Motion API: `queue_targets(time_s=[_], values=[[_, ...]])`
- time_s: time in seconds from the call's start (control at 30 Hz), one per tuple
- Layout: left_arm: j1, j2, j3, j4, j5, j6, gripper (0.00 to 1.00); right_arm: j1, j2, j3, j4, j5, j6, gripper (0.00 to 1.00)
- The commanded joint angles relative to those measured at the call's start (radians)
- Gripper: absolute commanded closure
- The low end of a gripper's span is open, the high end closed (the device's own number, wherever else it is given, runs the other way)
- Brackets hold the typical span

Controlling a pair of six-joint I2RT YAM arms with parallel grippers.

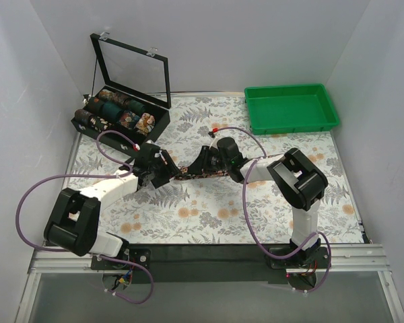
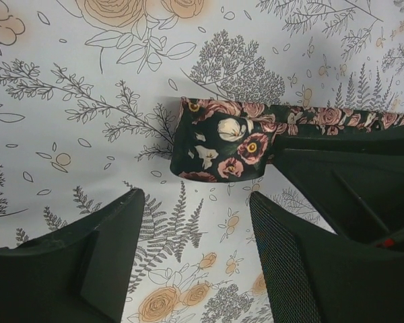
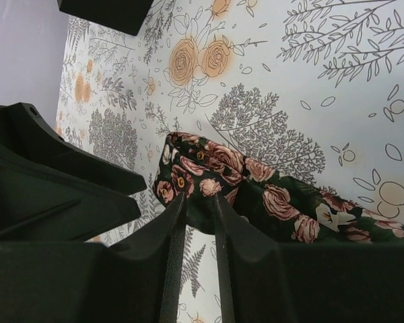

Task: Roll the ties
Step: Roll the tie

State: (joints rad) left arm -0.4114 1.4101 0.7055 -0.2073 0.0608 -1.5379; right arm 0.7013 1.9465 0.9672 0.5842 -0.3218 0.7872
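One tie, dark with pink and cream flowers, lies as a strip on the floral cloth between my two grippers. My right gripper is shut on its folded-over end, with the tie bunched around the narrow-set fingertips of the right gripper. My left gripper is open and empty just left of that end. In the left wrist view the tie's end lies just beyond the wide-apart jaws of the left gripper, not touching them.
A black box with a raised glass lid stands at the back left and holds several rolled ties. A green tray sits at the back right. White walls close in the sides.
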Motion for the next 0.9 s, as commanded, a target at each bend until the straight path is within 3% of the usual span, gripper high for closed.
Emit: queue_targets(time_s=[0.0,0.57,0.87], values=[[0.005,0.009,-0.017,0.057,0.008,-0.018,0.41,0.004,0.02,-0.012,0.068,-0.014,0.015,0.75],[0.006,0.099,-0.04,0.183,0.027,-0.027,0.5,0.006,0.051,0.004,0.086,-0.029,0.007,0.75],[0.006,0.093,-0.092,0.287,-0.009,-0.033,0.42,0.006,0.06,0.011,0.086,-0.034,0.004,0.75]])
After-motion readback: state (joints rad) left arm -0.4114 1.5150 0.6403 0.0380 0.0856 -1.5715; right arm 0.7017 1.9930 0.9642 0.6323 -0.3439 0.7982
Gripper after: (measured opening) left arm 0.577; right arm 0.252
